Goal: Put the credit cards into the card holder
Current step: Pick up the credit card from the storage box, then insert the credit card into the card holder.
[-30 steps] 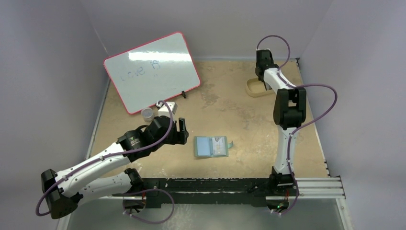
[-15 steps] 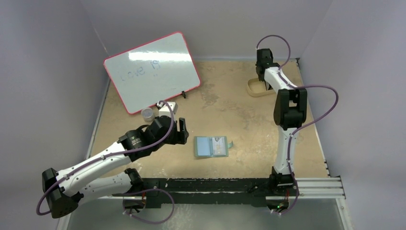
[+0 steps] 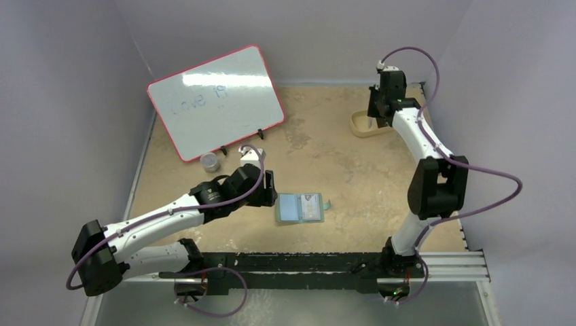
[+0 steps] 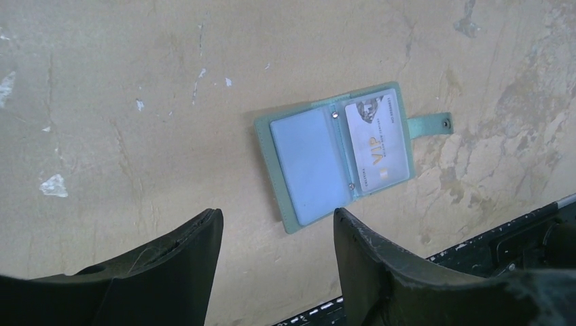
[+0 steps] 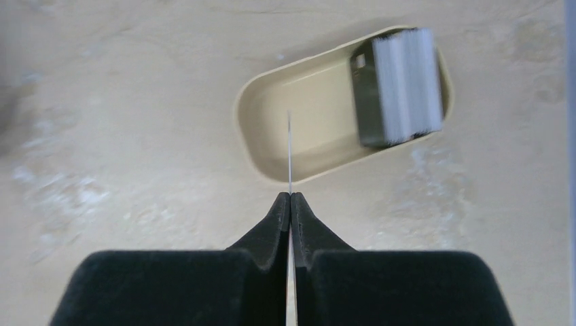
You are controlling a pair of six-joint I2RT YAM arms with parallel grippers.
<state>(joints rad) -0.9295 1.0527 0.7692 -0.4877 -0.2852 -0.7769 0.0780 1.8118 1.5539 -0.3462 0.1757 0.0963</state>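
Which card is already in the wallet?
The pale rectangular card with gold VIP print, in the open grey-green folding wallet; another thin card is pinched edge-on by the right end effector.

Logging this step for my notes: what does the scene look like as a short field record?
card holder: open flat on the table
VIP card: in one pocket; the other pocket looks empty
left gripper: open, beside the holder, not touching
right gripper: shut on a thin card, edge-on, over the tan tray
card stack: in the tray, blurred
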